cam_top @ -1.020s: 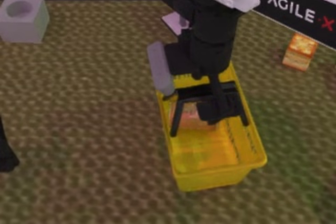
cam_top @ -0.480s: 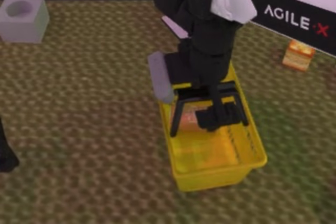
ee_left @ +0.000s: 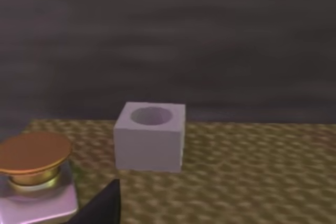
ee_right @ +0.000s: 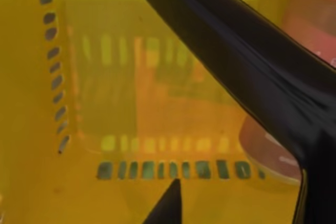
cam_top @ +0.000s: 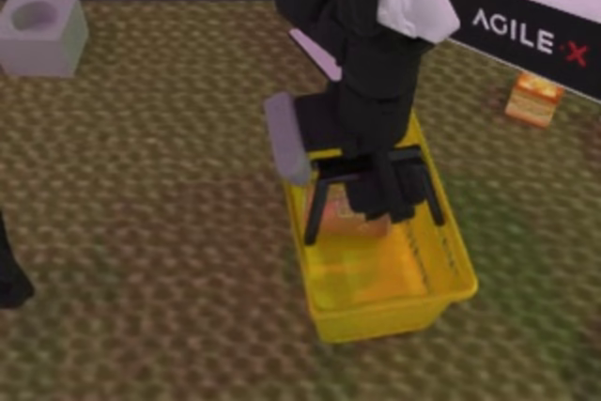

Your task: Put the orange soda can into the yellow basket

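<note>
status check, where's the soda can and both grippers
Right gripper down inside the yellow basket, orange soda can at its fingers. Left arm parked at table's left edge. Basket's black handle alongside gripper.

Black arm (cam_top: 371, 91), white "AGILE X" casing (cam_top: 526, 7)

White "AGILE X" lettering on right arm (cam_top: 526, 21); last letter seemingly red.

The basket (cam_top: 441, 274) sits right of the table's middle, with the right gripper (cam_top: 380, 204) reaching down into it — the can (cam_top: 362, 218) lies inside, beneath the handle (cam_top: 324, 176). A flat block (cam_top: 285, 138) rests against the basket's far-left corner, and a small box (cam_top: 535, 99) lies well apart at far right. A hollow cube (cam_top: 39, 35) stands at the far-left corner — the left arm (cam_top: 9, 274) is parked at the left edge.
</note>
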`<state>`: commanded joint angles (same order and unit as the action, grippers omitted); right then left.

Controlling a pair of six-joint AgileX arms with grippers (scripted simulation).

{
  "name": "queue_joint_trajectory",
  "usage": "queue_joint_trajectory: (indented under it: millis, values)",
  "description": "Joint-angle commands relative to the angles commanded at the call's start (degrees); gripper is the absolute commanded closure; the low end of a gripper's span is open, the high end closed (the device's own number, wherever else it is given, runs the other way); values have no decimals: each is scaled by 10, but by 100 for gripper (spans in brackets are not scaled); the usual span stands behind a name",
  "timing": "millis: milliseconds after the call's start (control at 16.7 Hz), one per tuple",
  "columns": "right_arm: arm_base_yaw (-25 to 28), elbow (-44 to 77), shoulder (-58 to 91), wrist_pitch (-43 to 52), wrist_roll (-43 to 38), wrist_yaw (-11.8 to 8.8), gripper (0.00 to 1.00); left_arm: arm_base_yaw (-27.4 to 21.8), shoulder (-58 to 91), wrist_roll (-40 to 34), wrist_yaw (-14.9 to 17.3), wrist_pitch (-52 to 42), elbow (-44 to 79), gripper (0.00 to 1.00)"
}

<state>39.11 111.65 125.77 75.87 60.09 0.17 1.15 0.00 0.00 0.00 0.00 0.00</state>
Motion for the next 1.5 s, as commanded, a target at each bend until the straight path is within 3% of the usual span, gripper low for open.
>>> queue_joint_trajectory:
  millis: [360, 420, 1500]
  values:
    - [0, 0, 0, 0, 0, 0, 98, 0, 0, 0, 0, 0, 0, 0]
    - [0, 0, 0, 0, 0, 0, 100, 0, 0, 0, 0, 0, 0, 0]
    - [0, 0, 0, 0, 0, 0, 100, 0, 0, 0, 0, 0, 0, 0]
